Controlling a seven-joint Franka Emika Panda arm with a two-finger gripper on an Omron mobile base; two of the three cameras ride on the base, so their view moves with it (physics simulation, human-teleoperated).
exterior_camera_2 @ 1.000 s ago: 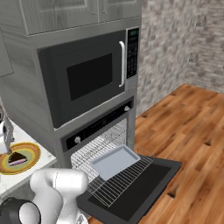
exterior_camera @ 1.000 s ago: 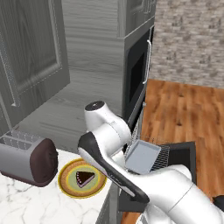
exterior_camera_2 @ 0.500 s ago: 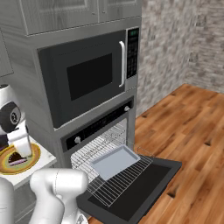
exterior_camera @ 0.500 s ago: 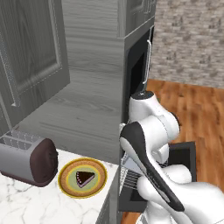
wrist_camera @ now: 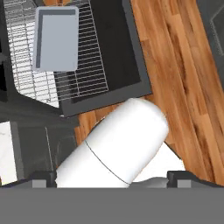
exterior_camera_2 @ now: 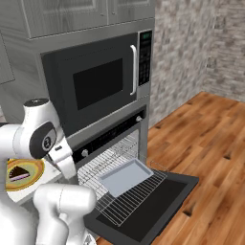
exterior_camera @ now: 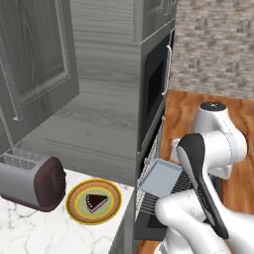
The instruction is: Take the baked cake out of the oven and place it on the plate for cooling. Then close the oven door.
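The baked cake (exterior_camera: 95,201), a dark brown wedge, lies on the plate (exterior_camera: 74,208) with the yellow-orange rim, on the marble counter beside the toaster; both also show at the left edge as the cake (exterior_camera_2: 18,172) and the plate (exterior_camera_2: 33,168). The oven (exterior_camera_2: 107,142) stands open, its door (exterior_camera_2: 158,203) folded down flat. My gripper (wrist_camera: 111,179) is open and holds nothing. It hangs high above the oven door (wrist_camera: 116,48), right of the counter and apart from the plate.
A grey baking tray (exterior_camera_2: 125,176) rests on the pulled-out wire rack (exterior_camera_2: 127,201) over the door; the hand view has it as the tray (wrist_camera: 56,38). The microwave (exterior_camera_2: 95,81) sits above the oven. A toaster (exterior_camera: 32,179) stands left of the plate. Wooden floor (exterior_camera_2: 210,143) stretches to the right.
My arm has swung right, from over the plate toward the open oven. The cake has stayed on the plate, and the door, rack and tray have not moved.
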